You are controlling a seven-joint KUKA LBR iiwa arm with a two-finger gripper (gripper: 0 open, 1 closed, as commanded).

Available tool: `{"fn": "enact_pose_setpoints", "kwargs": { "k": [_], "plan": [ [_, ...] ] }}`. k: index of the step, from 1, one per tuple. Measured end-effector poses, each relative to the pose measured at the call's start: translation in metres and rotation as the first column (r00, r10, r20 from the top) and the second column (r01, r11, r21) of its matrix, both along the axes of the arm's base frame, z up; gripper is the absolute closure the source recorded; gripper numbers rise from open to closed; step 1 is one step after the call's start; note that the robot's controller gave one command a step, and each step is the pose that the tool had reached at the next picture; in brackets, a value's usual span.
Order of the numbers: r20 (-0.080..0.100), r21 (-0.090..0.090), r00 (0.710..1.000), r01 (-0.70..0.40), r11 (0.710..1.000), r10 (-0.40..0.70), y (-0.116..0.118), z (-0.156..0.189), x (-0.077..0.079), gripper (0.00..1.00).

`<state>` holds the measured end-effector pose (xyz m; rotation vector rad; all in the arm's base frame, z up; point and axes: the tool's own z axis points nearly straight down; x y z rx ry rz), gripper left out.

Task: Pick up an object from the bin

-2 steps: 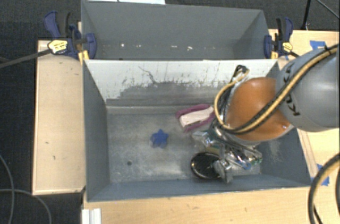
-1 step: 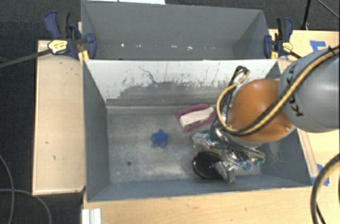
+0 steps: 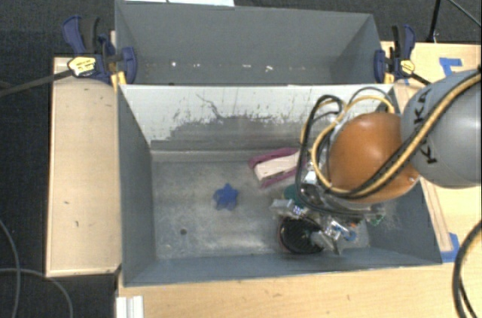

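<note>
Where the bin's [image 3: 135, 181] floor met its front wall, near the right corner, the hand [image 3: 322, 228] hung over a black round thing [image 3: 295, 239]; whether it was open I cannot tell. Farther back lay a blue piece [image 3: 225, 196], then a pink-and-white thing [image 3: 275, 164].

Soft, even light; faint shadows

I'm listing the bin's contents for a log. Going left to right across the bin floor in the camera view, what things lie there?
First the small blue star-like piece → pink and white piece → black round thing, near the front wall, partly under the gripper.
</note>
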<state>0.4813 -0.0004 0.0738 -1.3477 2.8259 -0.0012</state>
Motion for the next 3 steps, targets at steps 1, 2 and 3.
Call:
{"fn": "enact_pose_setpoints", "kwargs": {
  "k": [1, 2, 3],
  "plan": [
    [0.000, 0.000, 1.000, 0.002, 1.000, -0.002, 0.000, 0.000, 0.000, 1.00],
    [0.002, -0.003, 0.996, -0.093, 0.996, 0.093, 0.030, 0.123, 0.047, 1.00],
    [0.000, -0.006, 0.993, -0.120, 0.993, 0.120, -0.010, 0.219, 0.046, 1.00]
  ]
}}
